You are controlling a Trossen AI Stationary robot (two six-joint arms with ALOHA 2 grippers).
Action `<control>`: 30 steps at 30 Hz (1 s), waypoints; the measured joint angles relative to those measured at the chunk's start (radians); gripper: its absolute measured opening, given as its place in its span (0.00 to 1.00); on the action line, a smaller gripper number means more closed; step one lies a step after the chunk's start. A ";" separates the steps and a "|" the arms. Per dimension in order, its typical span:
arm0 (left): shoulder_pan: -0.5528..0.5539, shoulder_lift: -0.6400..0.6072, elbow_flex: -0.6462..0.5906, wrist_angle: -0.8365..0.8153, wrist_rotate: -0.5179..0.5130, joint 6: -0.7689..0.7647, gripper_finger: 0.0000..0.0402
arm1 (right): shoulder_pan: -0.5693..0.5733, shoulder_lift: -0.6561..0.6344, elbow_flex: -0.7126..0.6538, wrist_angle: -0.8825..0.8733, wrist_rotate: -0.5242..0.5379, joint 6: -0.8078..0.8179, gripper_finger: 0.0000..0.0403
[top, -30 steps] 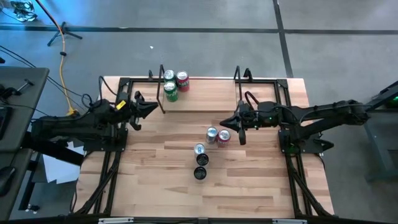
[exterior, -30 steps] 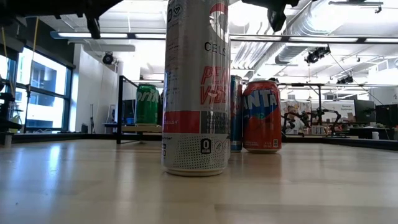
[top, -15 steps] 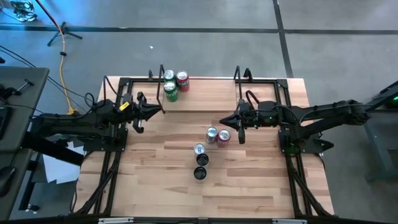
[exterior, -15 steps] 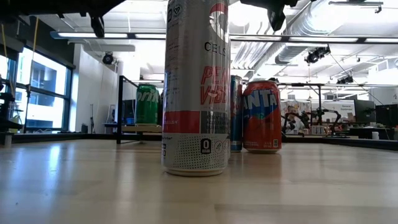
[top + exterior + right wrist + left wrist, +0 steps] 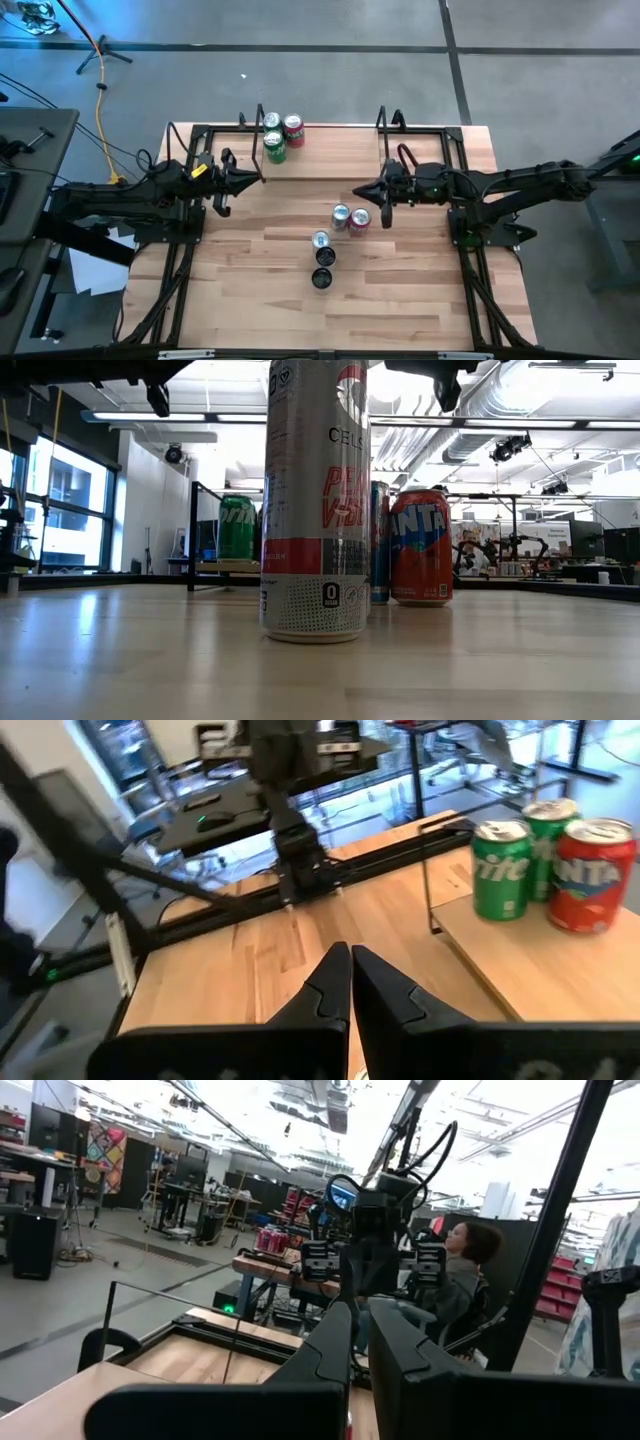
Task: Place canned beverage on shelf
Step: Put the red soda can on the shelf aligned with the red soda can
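Left gripper point(image 5: 258, 176): fingers together, empty, left of centre.
Right gripper point(image 5: 358, 190): fingers together, empty, centre right.
Pale-wood shelf point(image 5: 330, 155): upper centre; three cans at its left end.
Loose cans point(image 5: 340, 217): centre frame.

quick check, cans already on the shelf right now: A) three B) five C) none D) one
A: the high view shows three cans, two green and one red, clustered at the left end of the shelf; the right wrist view shows the same three standing on the board, while five more cans stand off it on the table.
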 joint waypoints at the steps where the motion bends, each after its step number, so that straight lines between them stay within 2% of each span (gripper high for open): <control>1: 0.000 0.000 0.000 0.000 0.000 0.005 0.00 | -0.001 0.000 0.000 0.000 0.015 0.006 0.00; 30: 0.000 -0.001 0.000 0.003 0.004 -0.010 0.00 | -0.002 0.000 0.000 -0.001 0.030 0.005 0.00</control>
